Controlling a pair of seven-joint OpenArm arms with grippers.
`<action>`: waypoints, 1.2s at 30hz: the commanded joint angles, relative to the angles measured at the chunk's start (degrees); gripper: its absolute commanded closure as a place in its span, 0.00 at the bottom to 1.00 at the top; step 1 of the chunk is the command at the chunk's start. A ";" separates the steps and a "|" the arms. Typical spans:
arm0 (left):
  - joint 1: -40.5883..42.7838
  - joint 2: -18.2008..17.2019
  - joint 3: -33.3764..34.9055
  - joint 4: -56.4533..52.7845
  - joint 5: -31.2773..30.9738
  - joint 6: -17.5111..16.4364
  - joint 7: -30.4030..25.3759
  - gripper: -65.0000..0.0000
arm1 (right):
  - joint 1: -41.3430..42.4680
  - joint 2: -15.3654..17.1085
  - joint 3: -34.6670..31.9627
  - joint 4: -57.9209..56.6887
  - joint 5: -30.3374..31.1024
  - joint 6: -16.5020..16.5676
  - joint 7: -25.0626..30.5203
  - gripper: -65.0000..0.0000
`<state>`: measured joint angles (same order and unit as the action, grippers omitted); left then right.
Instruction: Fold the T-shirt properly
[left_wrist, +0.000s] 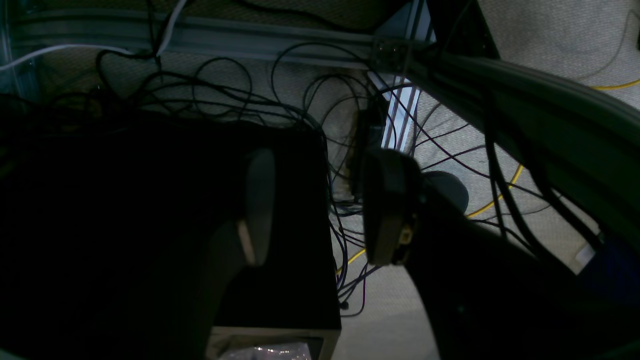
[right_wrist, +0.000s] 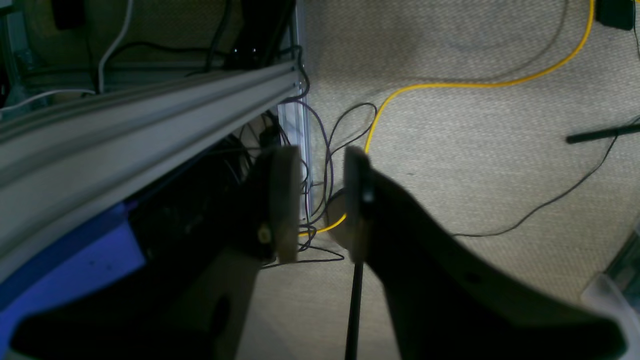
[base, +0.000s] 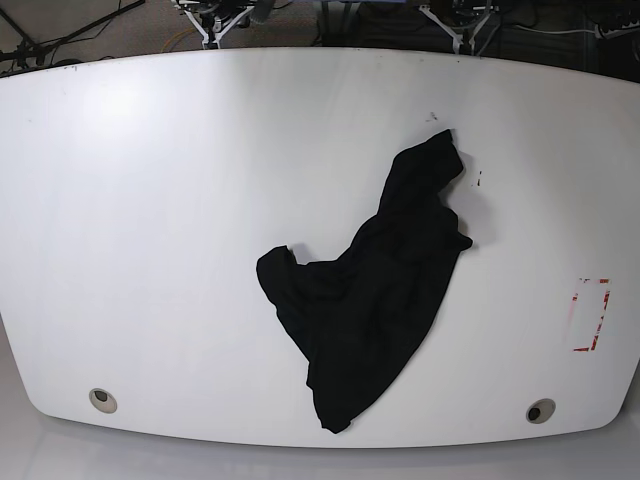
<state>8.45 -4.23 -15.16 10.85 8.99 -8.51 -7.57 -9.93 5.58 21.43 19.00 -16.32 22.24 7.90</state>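
On the white table (base: 180, 200), the black T-shirt (base: 375, 290) lies crumpled, while my left gripper (left_wrist: 318, 207) and right gripper (right_wrist: 322, 205) hang with fingers spread, holding nothing.

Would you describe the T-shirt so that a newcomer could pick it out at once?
Look at the big white tabletop in the base view. The T-shirt lies crumpled across its middle and right of middle, left of some red marks. It is the one large, black, soft heap there.
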 joint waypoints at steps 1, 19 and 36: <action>0.18 -0.17 -0.21 -0.52 -0.30 -0.03 -0.79 0.59 | -1.80 -1.60 0.27 0.98 0.00 0.23 -0.26 0.79; 0.39 0.49 -0.27 0.18 -0.16 0.03 -0.47 0.60 | -0.04 -0.35 -0.29 0.38 -0.08 0.22 0.49 0.79; 10.32 0.49 -0.27 9.32 -0.25 -0.06 -8.91 0.60 | -11.38 -2.64 -0.11 17.79 0.36 0.57 -0.03 0.79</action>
<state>17.82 -3.40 -15.22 17.82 9.02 -8.56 -15.75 -20.27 3.53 21.37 33.65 -16.32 21.98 7.05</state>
